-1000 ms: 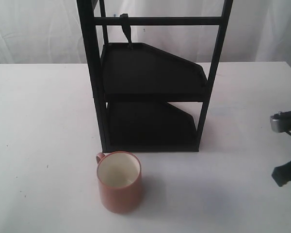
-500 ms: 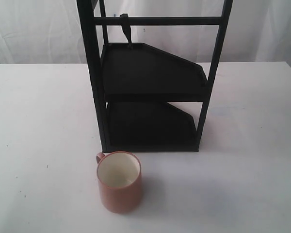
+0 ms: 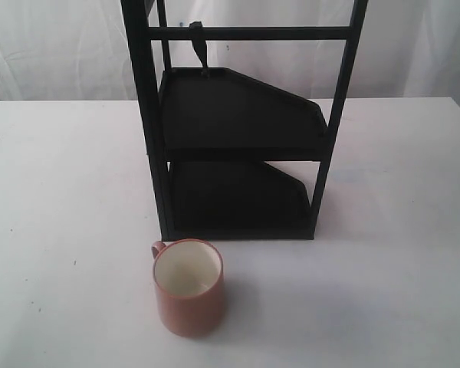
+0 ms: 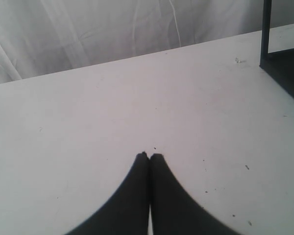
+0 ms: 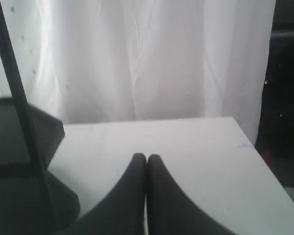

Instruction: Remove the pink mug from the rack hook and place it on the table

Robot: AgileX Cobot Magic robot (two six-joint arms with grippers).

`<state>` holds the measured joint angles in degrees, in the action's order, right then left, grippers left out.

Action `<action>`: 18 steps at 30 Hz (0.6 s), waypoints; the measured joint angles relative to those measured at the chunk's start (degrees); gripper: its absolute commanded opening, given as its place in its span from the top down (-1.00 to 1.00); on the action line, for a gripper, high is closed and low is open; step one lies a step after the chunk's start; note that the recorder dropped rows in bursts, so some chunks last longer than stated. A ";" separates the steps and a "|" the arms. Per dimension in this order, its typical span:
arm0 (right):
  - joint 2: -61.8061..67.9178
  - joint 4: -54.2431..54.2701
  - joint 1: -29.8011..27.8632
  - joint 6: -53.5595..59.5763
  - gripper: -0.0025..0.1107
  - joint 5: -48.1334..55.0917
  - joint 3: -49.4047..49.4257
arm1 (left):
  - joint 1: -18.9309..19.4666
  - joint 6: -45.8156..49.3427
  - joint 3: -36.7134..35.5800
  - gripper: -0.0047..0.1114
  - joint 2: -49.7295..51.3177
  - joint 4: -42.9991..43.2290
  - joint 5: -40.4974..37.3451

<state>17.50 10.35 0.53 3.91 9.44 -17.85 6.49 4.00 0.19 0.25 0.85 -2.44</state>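
Observation:
The pink mug (image 3: 188, 287) stands upright on the white table (image 3: 61, 192), just in front of the black rack's (image 3: 241, 115) left front leg, handle toward the rack. The rack hook (image 3: 199, 50) hangs bare from the top crossbar. Neither gripper shows in the exterior view. In the left wrist view my left gripper (image 4: 149, 155) is shut with nothing in it, over bare table (image 4: 112, 107), a rack corner (image 4: 284, 68) off to one side. In the right wrist view my right gripper (image 5: 146, 156) is shut on nothing, above the table (image 5: 186, 142) beside the rack's post (image 5: 19, 112).
A white curtain (image 3: 54, 46) hangs behind the table. The rack's two black shelves (image 3: 238, 199) are bare. A dark area (image 5: 284, 98) lies past the table's edge in the right wrist view.
The right arm, visible at the exterior view's right edge a second ago, has drawn back out of that view. The mug has not moved.

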 measured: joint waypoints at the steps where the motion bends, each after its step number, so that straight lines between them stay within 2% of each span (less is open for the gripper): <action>1: -1.50 0.00 0.00 -1.21 0.96 -0.75 0.27 | 0.00 0.00 0.00 0.92 0.00 0.00 0.00; 11: -12.52 1.30 0.00 -3.14 0.96 3.74 0.50 | 0.00 0.00 0.00 0.92 0.00 0.00 0.00; 18: -17.23 1.40 0.00 12.69 0.96 -8.50 5.67 | 0.00 0.00 0.00 0.92 0.00 0.00 0.00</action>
<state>0.27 11.75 0.53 16.60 0.94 -12.17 6.49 4.00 0.19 0.25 0.85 -2.44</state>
